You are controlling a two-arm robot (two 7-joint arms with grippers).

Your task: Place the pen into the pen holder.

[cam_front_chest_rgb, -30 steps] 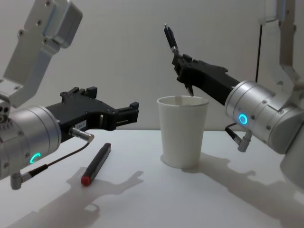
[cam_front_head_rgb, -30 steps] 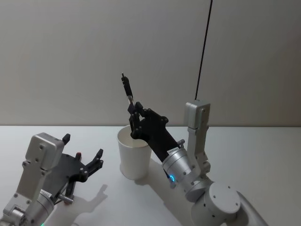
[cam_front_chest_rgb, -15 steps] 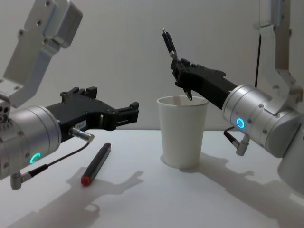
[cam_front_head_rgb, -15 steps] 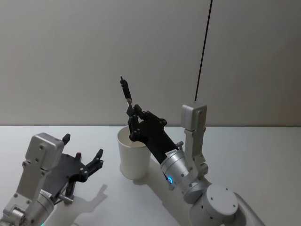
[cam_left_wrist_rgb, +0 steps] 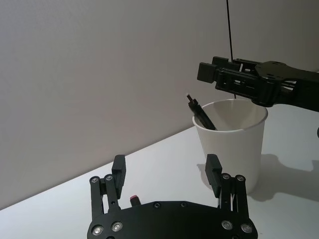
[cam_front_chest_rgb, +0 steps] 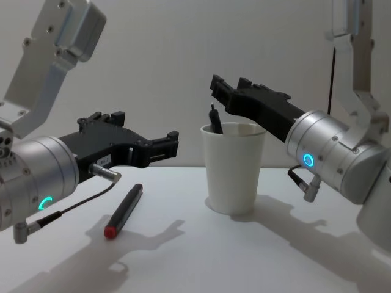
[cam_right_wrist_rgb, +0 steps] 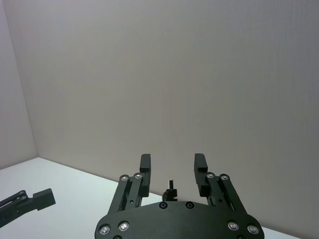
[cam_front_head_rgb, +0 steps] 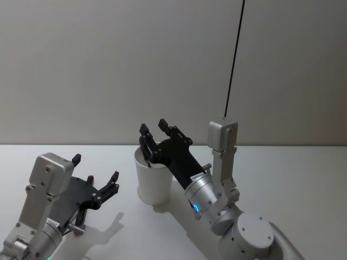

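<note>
Drops pen [cam_front_chest_rgb: 215,121] into pen holder [cam_front_chest_rgb: 234,171], spreads right pincer [cam_front_head_rgb: 153,127] apart above rim, leaves left pincer [cam_front_head_rgb: 95,169] parked apart at near left; next, needs only clear retreat.

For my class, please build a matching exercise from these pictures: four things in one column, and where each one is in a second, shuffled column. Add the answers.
Column one
1. black pen
2. red-tipped pen
3. right gripper
4. left gripper

Column two
a. lying flat on the table
b. open, just above the rim of the paper cup
c. leaning inside the cup
d. open, off to the cup's left, near the lying pen

Pairs: 1-c, 2-a, 3-b, 4-d
</note>
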